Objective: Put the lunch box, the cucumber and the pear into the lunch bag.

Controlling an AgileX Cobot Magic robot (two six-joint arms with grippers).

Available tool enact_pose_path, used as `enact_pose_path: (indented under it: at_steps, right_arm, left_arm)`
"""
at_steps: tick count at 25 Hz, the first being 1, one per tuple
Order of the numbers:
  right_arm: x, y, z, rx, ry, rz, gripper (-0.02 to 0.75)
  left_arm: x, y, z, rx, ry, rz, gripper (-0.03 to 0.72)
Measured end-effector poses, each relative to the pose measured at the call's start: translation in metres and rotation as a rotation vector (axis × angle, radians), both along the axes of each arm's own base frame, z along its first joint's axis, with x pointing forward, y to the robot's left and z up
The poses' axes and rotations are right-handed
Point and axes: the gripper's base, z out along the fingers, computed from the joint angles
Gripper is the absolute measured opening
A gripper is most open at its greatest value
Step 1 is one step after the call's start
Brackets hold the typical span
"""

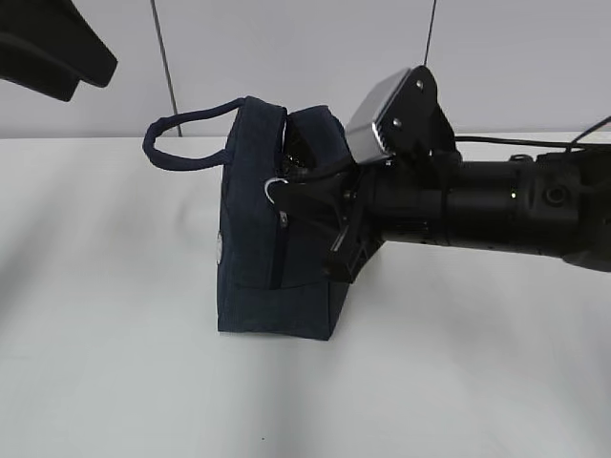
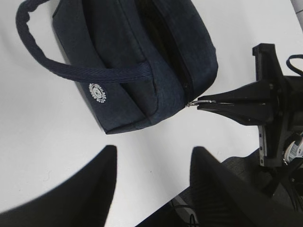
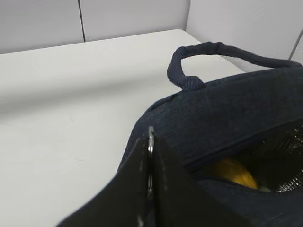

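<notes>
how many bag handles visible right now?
1. One handle loops off the lunch bag on the side away from the right tool.
</notes>
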Motion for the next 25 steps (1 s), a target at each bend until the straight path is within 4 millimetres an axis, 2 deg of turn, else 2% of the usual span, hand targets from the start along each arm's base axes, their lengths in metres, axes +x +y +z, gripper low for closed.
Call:
enact_pose_path:
  at_steps: [14, 25]
  right_arm:
    - [0.030, 0.013, 0.051, -0.071, -0.020, 0.020, -0.016]
    - [0.049, 0.017, 0.057, -0.082, -0.036, -0.031, -0.016]
  left_arm:
    - [-0.001, -0.004, 0.002, -0.023, -0.035, -0.072, 0.361]
    - [0.016, -0.012, -0.015, -0.052, -0.003, -0.132, 0.361]
